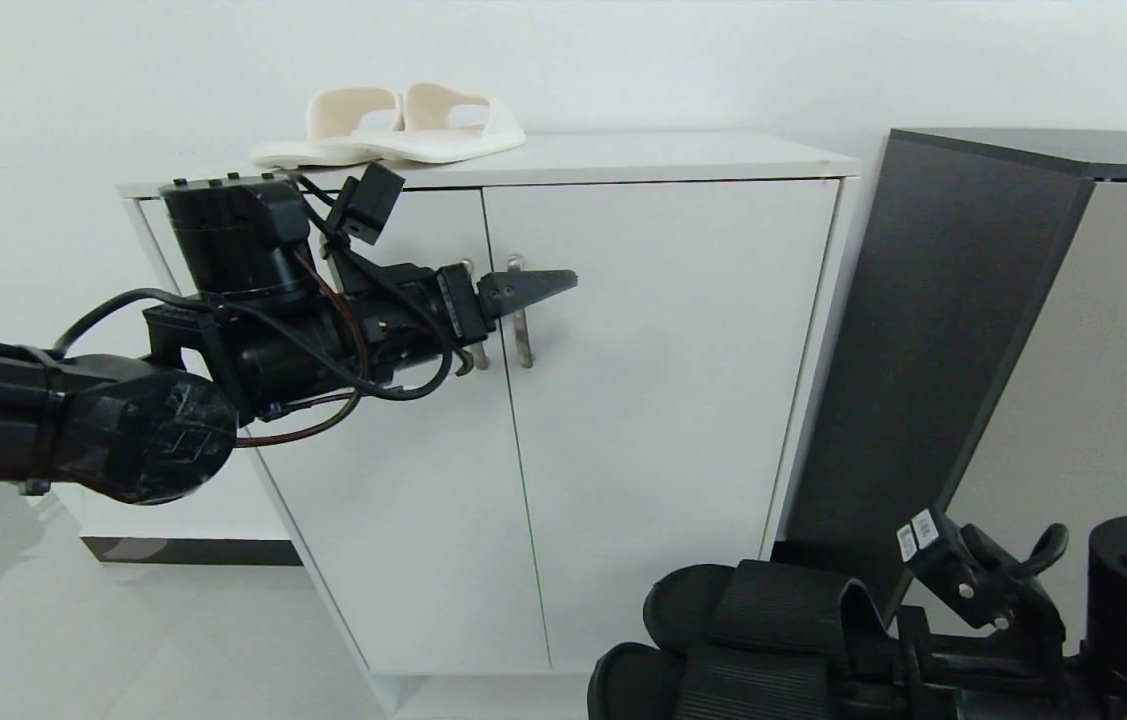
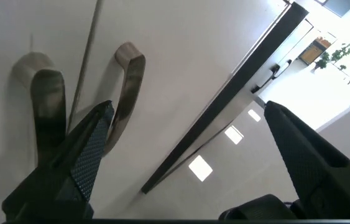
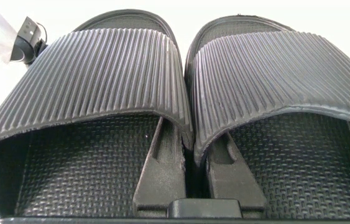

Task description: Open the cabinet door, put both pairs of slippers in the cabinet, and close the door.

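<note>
The white cabinet (image 1: 663,400) has both doors shut, with two metal handles (image 1: 521,330) side by side at the centre seam. My left gripper (image 1: 535,288) is open right at those handles (image 2: 128,81); one finger (image 2: 84,158) lies beside them, the other finger (image 2: 311,162) stands well off. A pair of white slippers (image 1: 393,125) rests on the cabinet top. Low at the front right, my right gripper (image 3: 190,155) is shut on the pair of black slippers (image 1: 723,630), its fingers pinching their adjoining inner walls (image 3: 187,118).
A dark grey cabinet (image 1: 933,340) stands close to the white cabinet's right side, angled toward me. Pale floor (image 1: 123,640) lies open at the left of the cabinet. A white wall is behind.
</note>
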